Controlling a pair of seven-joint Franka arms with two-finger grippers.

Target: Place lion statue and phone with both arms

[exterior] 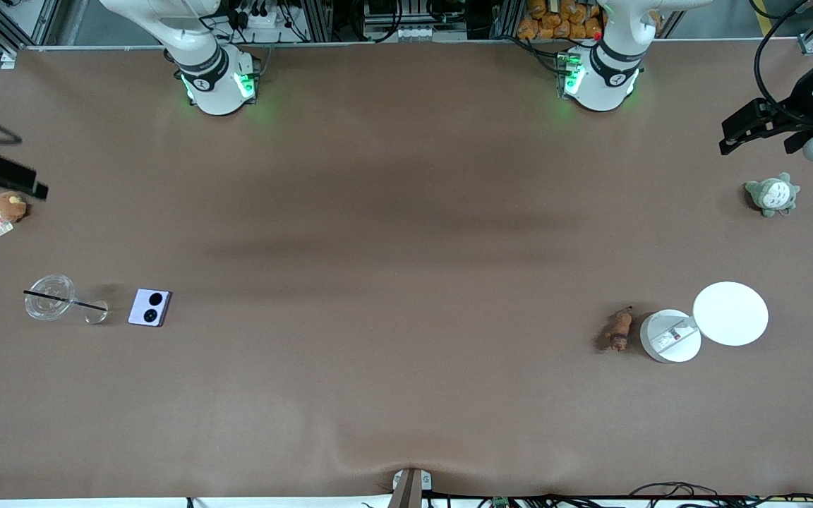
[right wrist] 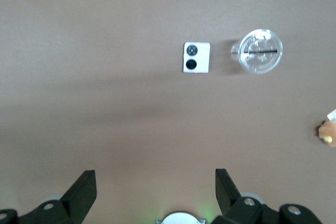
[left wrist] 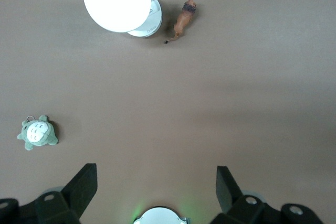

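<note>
Neither task thing is picked up, so the step in hand looks like the reach before grasping; the left gripper (exterior: 759, 134) hangs with fingers spread wide and empty high over the left arm's end of the table, above the grey-white plush toy (exterior: 772, 195), and the right gripper (exterior: 8, 182) hangs over the right arm's end, high above the brown plush toy (exterior: 8, 207), its fingers likewise wide apart and empty in its wrist view; the lion statue (exterior: 620, 330) lies on its side on the table just beside the white round container (exterior: 670, 336), nearer the front camera than the grey-white toy; the phone (exterior: 150, 307) lies flat, camera circles up, near the clear cup (exterior: 49, 297); next, each arm probably has to come down over its own thing, the left onto the slim lion without knocking the container, the right straddling the phone's edges; the white container stands open with its lid (exterior: 730, 313) resting against it, a small label or card showing inside; the clear cup seems empty but for a black straw (exterior: 64, 300) lying across its rim
</note>
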